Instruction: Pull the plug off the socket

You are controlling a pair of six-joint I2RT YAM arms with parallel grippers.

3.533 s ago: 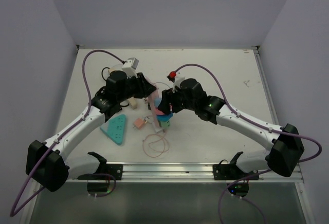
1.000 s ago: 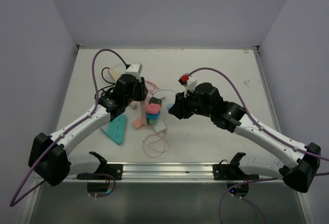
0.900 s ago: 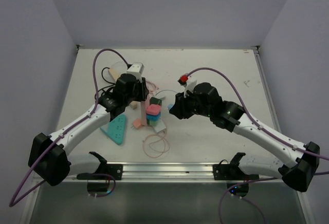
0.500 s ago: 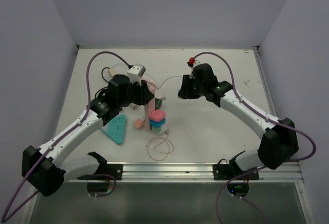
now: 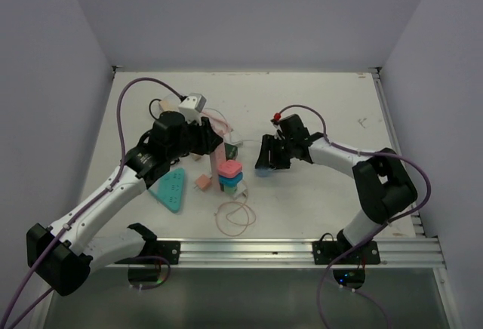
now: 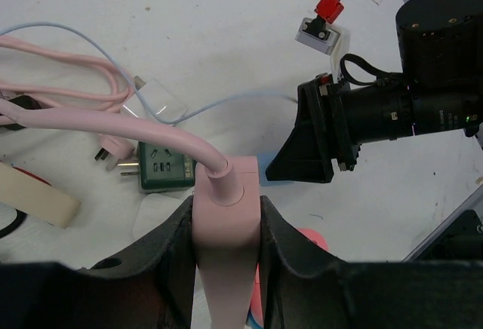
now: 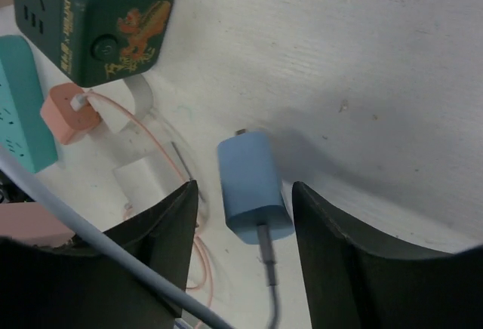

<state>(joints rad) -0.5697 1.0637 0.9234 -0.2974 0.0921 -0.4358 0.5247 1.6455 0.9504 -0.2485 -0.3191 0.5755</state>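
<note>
One risk: right gripper [image 7: 243, 187], spread open over blue plug [image 7: 251, 193] beside the pink strip [image 6: 226, 193] that left gripper [image 6: 225, 227] clamps, could snag the plug's cable [image 7: 266, 261].

Teal strip [image 5: 169, 189] beside salmon charger [image 5: 202, 182]; green adapter [image 6: 160, 168] near.

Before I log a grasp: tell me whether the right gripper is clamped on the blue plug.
No: the right gripper is open, its fingers clear on either side of the blue plug.
</note>
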